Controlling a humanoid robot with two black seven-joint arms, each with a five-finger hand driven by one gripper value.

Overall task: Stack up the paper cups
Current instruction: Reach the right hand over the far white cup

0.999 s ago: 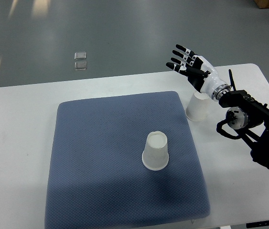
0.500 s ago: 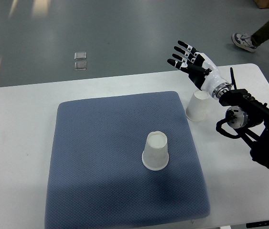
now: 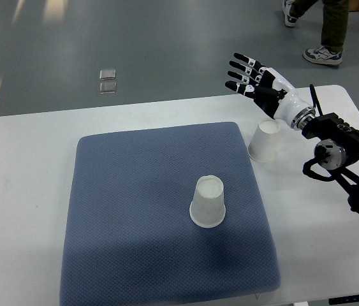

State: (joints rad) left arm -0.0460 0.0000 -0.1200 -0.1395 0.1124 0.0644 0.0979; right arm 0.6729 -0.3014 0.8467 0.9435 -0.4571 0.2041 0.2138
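While person [image 3: 324,25] shows legs only, right hand [image 3: 256,81] spread, above cup [image 3: 264,141]

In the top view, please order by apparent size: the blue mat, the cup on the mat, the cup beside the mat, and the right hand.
1. Blue mat, by far the largest.
2. Right hand, fingers spread.
3. Cup on the mat and cup beside the mat: they look alike, so no ranking between them.

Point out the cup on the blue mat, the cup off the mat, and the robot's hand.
Cup on the mat [image 3: 207,203]: top view, its side wall.
Cup off the mat [image 3: 264,141]: top view, its side wall.
Right hand [image 3: 260,83]: top view, the palm.
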